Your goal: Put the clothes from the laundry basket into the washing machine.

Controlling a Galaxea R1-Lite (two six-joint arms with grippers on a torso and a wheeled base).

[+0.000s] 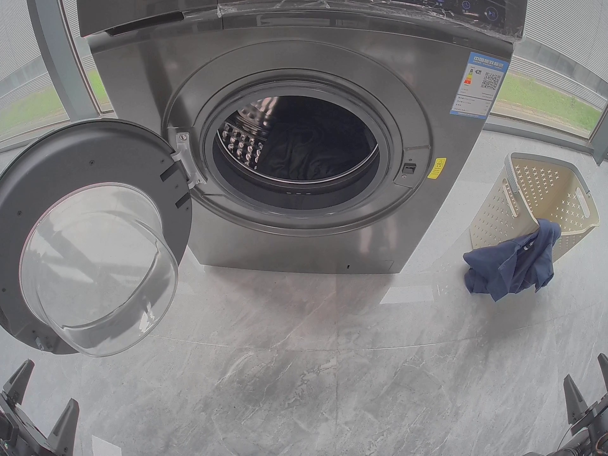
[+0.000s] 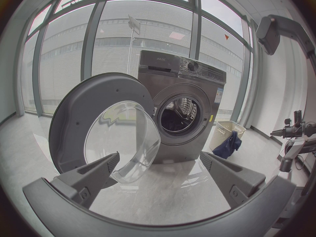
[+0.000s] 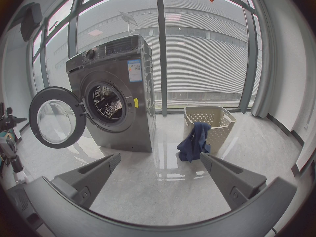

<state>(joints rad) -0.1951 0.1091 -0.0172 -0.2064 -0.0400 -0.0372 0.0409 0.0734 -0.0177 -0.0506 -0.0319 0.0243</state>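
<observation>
A grey washing machine stands ahead with its round door swung wide to the left. Dark cloth lies inside the drum. To the right of the machine stands a cream laundry basket, and a dark blue garment hangs over its front rim down to the floor. My left gripper is low at the near left, open and holding nothing. My right gripper is low at the near right, open too. The machine, basket and garment lie well beyond both grippers.
Glossy grey floor stretches between me and the machine. Tall windows run behind the machine and basket. The open door juts out over the floor on the left side.
</observation>
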